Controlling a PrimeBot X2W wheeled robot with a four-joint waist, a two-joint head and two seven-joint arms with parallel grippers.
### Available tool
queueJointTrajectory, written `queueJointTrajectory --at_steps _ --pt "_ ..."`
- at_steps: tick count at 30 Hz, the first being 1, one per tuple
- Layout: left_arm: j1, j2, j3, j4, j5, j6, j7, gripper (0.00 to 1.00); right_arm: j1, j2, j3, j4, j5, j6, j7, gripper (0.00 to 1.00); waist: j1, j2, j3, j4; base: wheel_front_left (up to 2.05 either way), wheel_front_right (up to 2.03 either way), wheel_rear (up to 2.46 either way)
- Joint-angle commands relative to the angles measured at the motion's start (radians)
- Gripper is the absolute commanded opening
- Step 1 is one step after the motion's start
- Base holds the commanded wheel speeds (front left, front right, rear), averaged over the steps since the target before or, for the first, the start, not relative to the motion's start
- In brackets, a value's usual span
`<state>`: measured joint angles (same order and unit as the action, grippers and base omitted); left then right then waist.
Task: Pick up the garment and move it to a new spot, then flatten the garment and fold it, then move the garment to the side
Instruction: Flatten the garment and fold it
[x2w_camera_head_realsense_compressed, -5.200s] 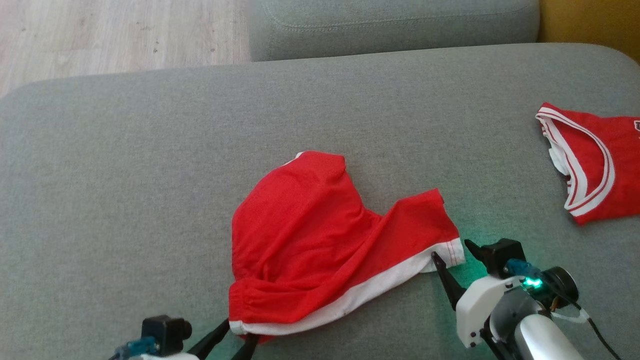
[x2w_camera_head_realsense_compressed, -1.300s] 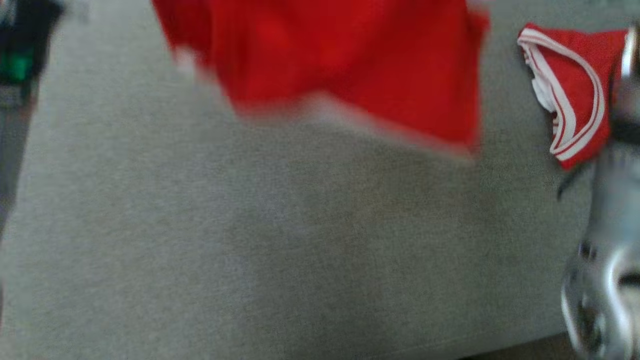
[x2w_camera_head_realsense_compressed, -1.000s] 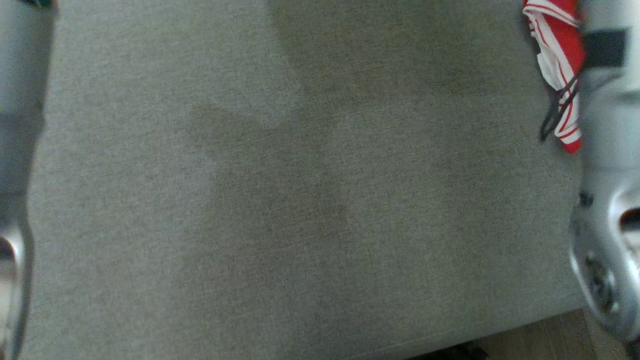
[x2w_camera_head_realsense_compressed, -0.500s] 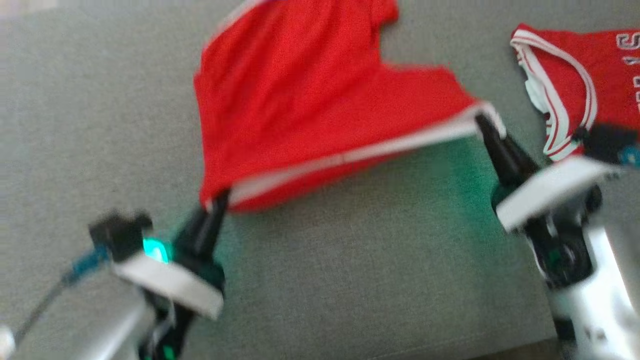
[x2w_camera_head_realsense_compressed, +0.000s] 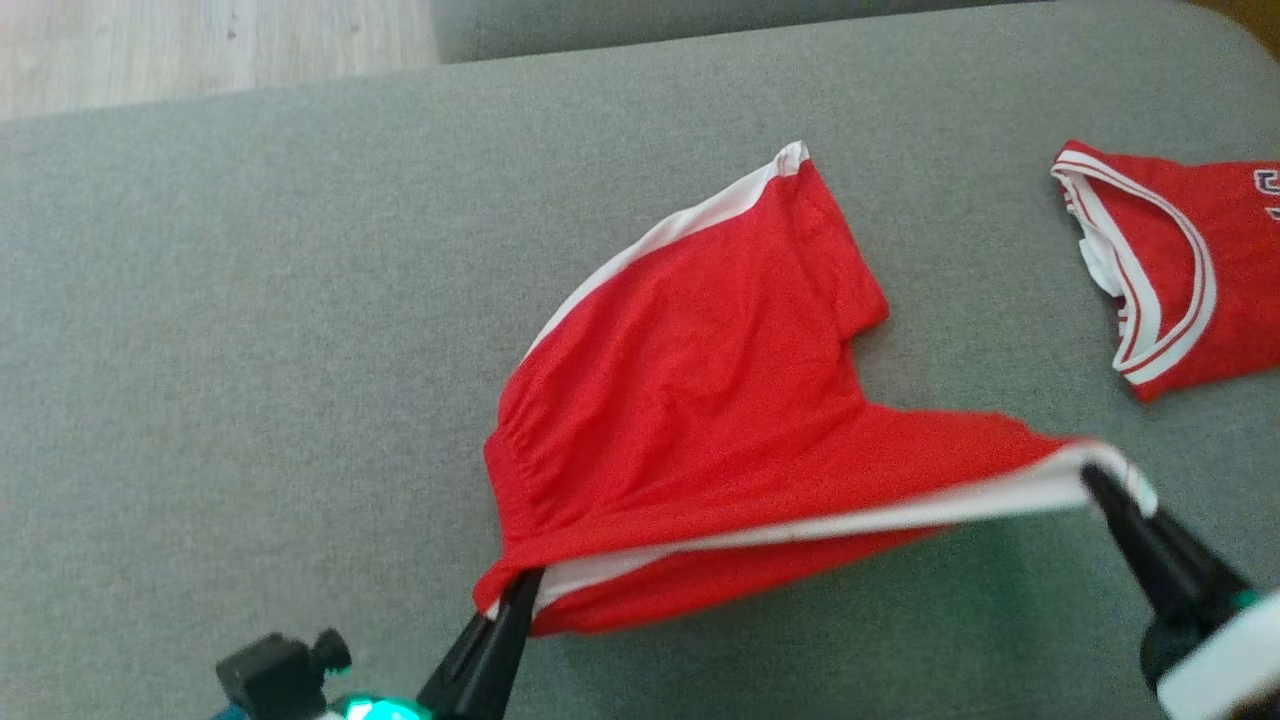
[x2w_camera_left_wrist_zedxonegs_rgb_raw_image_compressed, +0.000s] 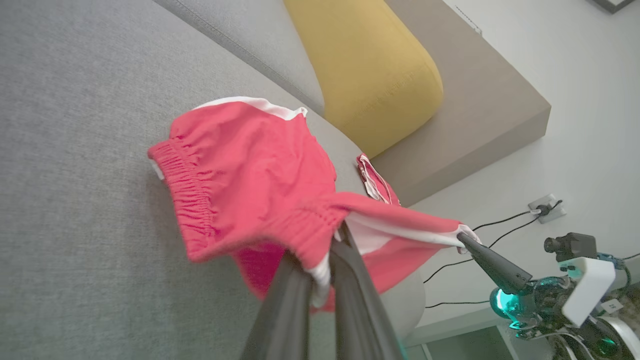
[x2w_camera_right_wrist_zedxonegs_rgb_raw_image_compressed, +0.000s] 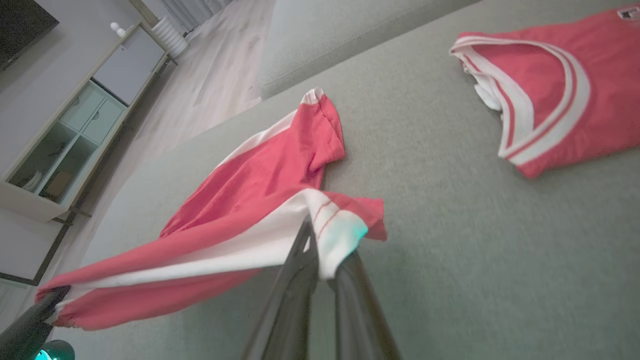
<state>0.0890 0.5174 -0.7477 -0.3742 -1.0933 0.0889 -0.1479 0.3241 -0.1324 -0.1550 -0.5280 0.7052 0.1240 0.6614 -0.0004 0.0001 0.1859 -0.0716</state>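
Note:
The garment (x2w_camera_head_realsense_compressed: 720, 400) is a pair of red shorts with a white side stripe, stretched over the grey sofa cushion (x2w_camera_head_realsense_compressed: 250, 300). My left gripper (x2w_camera_head_realsense_compressed: 520, 585) is shut on its elastic waistband corner at the lower left; the left wrist view shows that gripper (x2w_camera_left_wrist_zedxonegs_rgb_raw_image_compressed: 325, 255) pinching the gathered band of the garment (x2w_camera_left_wrist_zedxonegs_rgb_raw_image_compressed: 240, 165). At the lower right my right gripper (x2w_camera_head_realsense_compressed: 1095, 478) is shut on the white-striped leg hem, lifting that near edge off the cushion. In the right wrist view the right gripper (x2w_camera_right_wrist_zedxonegs_rgb_raw_image_compressed: 320, 250) clamps the white stripe of the garment (x2w_camera_right_wrist_zedxonegs_rgb_raw_image_compressed: 260, 185). The far leg lies on the cushion.
A red jersey with white trim (x2w_camera_head_realsense_compressed: 1180, 270) lies at the right edge of the cushion, also the jersey (x2w_camera_right_wrist_zedxonegs_rgb_raw_image_compressed: 540, 100) in the right wrist view. A yellow bolster (x2w_camera_left_wrist_zedxonegs_rgb_raw_image_compressed: 370, 70) sits at the sofa's end. Wooden floor (x2w_camera_head_realsense_compressed: 200, 40) lies beyond the far left edge.
The head camera has swung back over the cushion. The garment, blurred and further up half a second ago, now hangs stretched between both shut grippers, nearer and lower in view.

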Motion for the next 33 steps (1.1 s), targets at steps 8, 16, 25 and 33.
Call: queueJointTrajectory --at_steps 8,16,25,33 --pt "-0.194 -0.017 0.131 -0.045 -0.186 0.028 0.121 0.00 -0.411 0.041 0.066 0.121 -0.056 0.007 0.121 0.00 0.0004 -0.0001 0.083 0.045 0.00 0.00 0.00" --pt "-0.457 -0.099 0.184 0.178 -0.279 0.092 0.241 0.00 -0.737 0.065 0.076 0.448 -0.141 0.007 0.131 0.00 0.0004 -0.0001 0.172 0.112 0.00 0.00 0.00" --pt "-0.635 -0.221 0.170 0.420 -0.260 0.084 0.231 0.00 -0.946 0.059 0.094 0.724 -0.209 0.007 0.042 0.00 0.0004 -0.0001 0.220 0.157 0.00 0.00 0.00" --pt "-0.709 -0.288 0.142 0.565 -0.218 0.052 0.195 1.00 -1.018 0.047 0.096 0.830 -0.241 0.007 -0.051 1.00 0.0004 -0.0001 0.229 0.169 0.00 0.00 0.00"
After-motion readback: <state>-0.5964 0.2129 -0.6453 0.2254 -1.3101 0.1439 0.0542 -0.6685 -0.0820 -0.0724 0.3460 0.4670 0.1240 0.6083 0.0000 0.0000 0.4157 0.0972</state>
